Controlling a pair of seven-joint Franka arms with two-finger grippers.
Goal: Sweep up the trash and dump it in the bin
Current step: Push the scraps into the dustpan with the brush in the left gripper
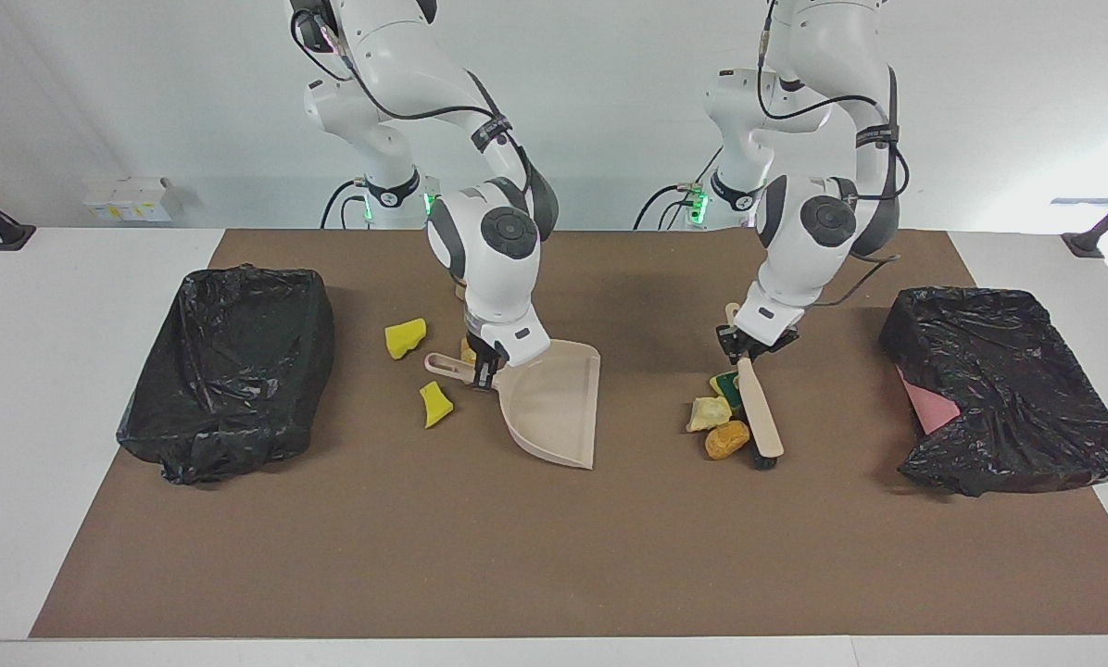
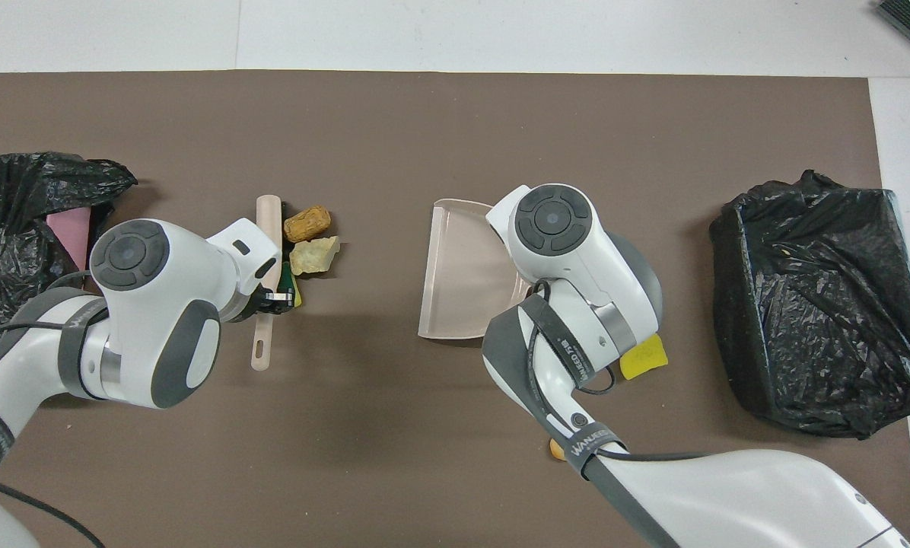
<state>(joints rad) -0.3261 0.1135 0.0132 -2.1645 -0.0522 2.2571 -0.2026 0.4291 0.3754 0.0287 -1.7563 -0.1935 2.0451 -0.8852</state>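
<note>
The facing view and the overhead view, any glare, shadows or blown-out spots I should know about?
Facing view: a bright washed-out patch at the wall's edge toward the left arm's end; soft shadows on the brown mat beside each black bin bag. Overhead view: even light, a faint shadow under the dustpan, dull sheen on the bag; no visible blur.

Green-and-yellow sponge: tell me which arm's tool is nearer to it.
Left. The left tool, shut on the brush, hangs right beside the sponge. The right tool holds the dustpan toward the right arm's end.
</note>
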